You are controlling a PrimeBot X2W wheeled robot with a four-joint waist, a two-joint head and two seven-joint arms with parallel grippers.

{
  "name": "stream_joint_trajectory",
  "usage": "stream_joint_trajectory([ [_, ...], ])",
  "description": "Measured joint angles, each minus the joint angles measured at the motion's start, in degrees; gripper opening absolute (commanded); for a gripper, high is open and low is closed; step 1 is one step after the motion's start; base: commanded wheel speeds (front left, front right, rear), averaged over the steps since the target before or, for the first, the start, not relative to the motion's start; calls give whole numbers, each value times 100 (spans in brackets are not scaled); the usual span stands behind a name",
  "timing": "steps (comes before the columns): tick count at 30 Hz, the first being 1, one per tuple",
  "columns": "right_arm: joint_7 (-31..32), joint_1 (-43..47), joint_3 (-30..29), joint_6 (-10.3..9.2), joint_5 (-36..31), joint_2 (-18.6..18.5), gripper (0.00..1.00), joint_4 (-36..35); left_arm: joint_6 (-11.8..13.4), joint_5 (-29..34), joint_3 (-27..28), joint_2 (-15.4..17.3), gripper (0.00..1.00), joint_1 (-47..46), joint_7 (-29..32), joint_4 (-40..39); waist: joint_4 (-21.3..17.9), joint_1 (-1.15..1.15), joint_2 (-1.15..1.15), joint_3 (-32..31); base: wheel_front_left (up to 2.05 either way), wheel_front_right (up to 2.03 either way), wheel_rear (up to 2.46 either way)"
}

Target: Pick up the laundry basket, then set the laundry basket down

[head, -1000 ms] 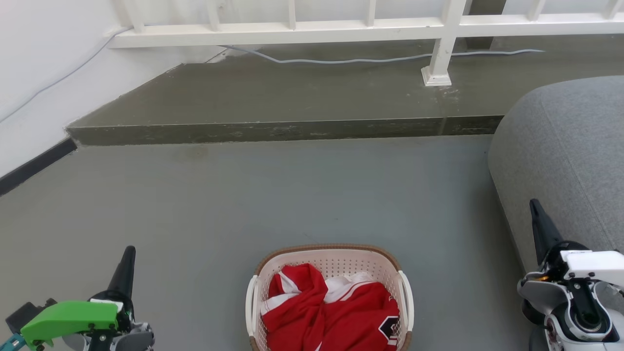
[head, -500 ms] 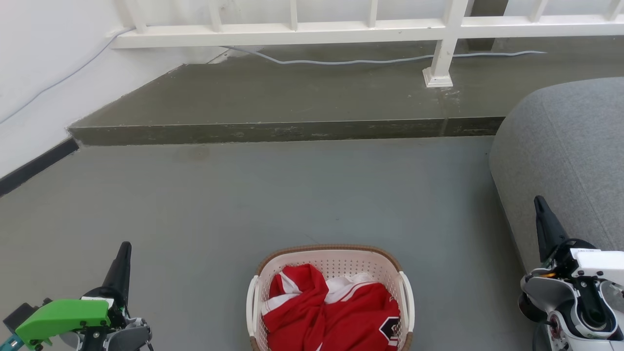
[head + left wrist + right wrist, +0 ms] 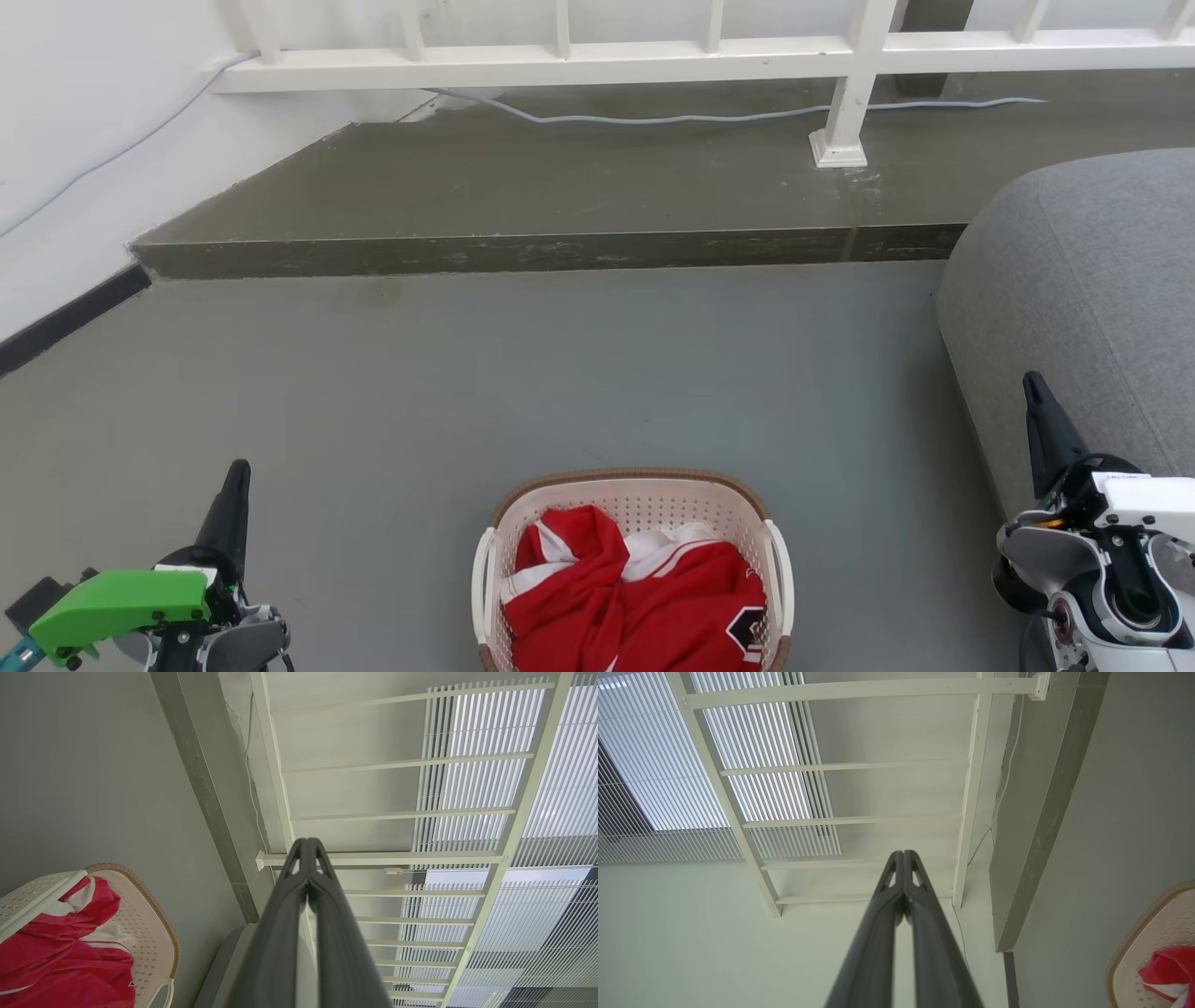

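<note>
Floor [image 3: 560, 373] of grey concrete carries the oval cream-white perforated plastic laundry basket [image 3: 653, 502] of red-and-white clothing [image 3: 635, 597], standing between the arms. The left gripper [image 3: 239, 466] and right gripper [image 3: 1030, 379] hang well apart from it, dark fingers [image 3: 280, 942] pressed together on nothing. That fits a basket awaiting its lift or one already set down; its white side handles [image 3: 480, 579] offer the level hold.

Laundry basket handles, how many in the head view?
2. On the laundry basket, the left handle and the right handle, one per side; the near end is cut off, so more could hide.
</note>
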Motion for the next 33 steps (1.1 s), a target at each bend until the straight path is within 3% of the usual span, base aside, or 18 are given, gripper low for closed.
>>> stream_joint_trajectory([
  [33, 1, -7, -14, 1, -1, 7, 0, 49, -8, 0, 20, -26, 0, -6, 27, 88, 0, 0, 0, -2, 0, 0, 0],
])
